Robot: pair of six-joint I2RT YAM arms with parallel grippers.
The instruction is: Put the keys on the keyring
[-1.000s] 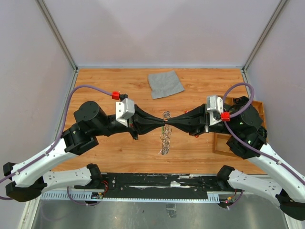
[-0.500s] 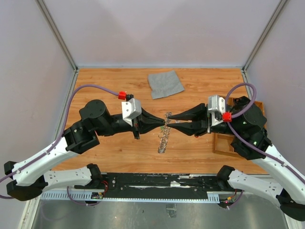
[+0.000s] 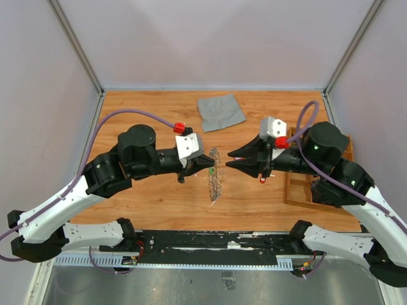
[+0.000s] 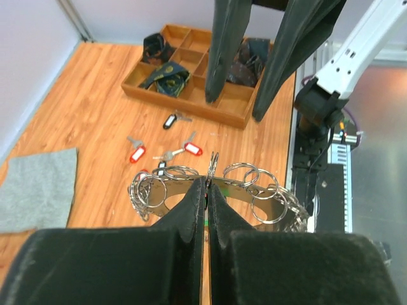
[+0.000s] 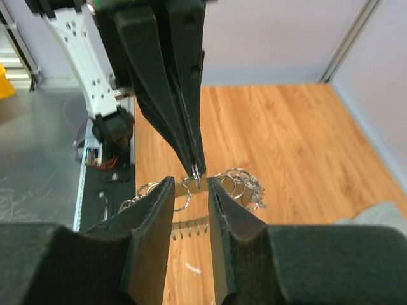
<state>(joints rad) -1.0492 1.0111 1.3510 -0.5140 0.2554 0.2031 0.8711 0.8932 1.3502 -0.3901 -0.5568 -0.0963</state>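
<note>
Left tool (image 4: 207, 182) pinches the keyring (image 4: 245, 184); right tool (image 5: 189, 184) parted (left wrist shows keys (image 4: 191, 149)).

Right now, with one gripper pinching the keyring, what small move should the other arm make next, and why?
Probably move the right gripper toward the keyring at the left gripper's fingertips. Its jaws stand open and empty, while the left gripper is shut on the keyring, holding it upright.

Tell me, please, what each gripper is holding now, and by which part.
The left gripper, shut, pinches the keyring by a small ring on its rim. The right gripper is open and holds nothing.
</note>
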